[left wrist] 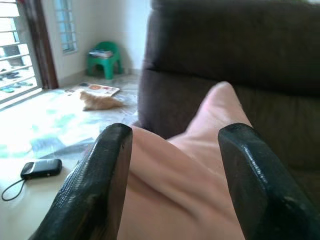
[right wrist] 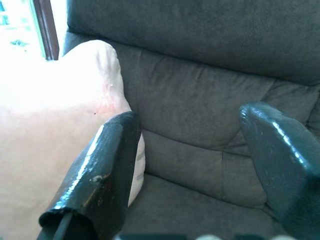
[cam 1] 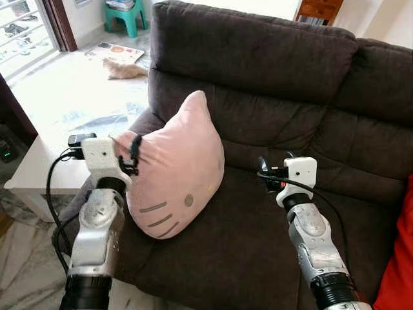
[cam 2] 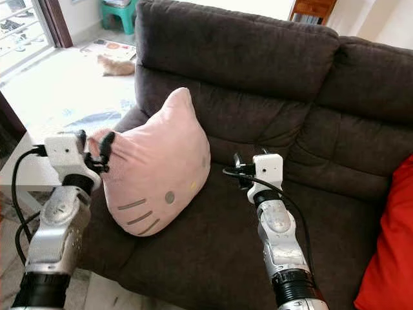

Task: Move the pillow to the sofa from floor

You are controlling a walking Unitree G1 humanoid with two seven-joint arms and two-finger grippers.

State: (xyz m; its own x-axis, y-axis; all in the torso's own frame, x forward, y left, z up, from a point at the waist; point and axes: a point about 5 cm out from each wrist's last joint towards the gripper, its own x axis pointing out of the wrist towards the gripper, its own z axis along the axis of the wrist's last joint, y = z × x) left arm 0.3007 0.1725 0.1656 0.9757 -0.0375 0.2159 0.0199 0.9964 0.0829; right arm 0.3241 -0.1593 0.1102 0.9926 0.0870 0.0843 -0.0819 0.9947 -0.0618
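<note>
- Daylit living-room floor (cam 1: 77, 90) spreads pale and glossy at 10 to 11 o'clock behind the seat, with a ginger cat (cam 1: 124, 69) lying on it, a picture book (cam 1: 116, 51) beside the cat and a green plastic stool (cam 1: 126, 14) against the wall.
- Dark brown sofa (cam 1: 271, 77) takes up most of the scene: plush, nappy fabric, fat rounded back cushions with deep seams, a soft seat that dents under load.
- Pink cat-face pillow (cam 1: 174, 174) already sits on the sofa seat at about 8 o'clock of the head view, upright and leaning on the arm side, one pointed ear up. Its cover looks like smooth, slightly creased plush with grey embroidered whiskers and an oval nose. It probably stands upright because the sofa supports it.
- White low table (cam 1: 39, 168) stands beside the sofa arm at 9 o'clock, carrying a small black phone (left wrist: 41, 168) on a cord.
- Red cushion (cam 1: 397, 258) shows at 4 o'clock on the far end of the seat.
- Left gripper (cam 1: 126, 155) is open at the pillow's outer edge; the wrist view shows pink fabric between its two black fingers (left wrist: 95, 190).
- Right gripper (cam 1: 268, 171) hovers over the seat at 3 o'clock of the pillow, just beside it, fingers spread with nothing between them, seemingly not holding the pillow either.
- Judged from this, placing is nearly done; only withdrawing the arms remains.
</note>
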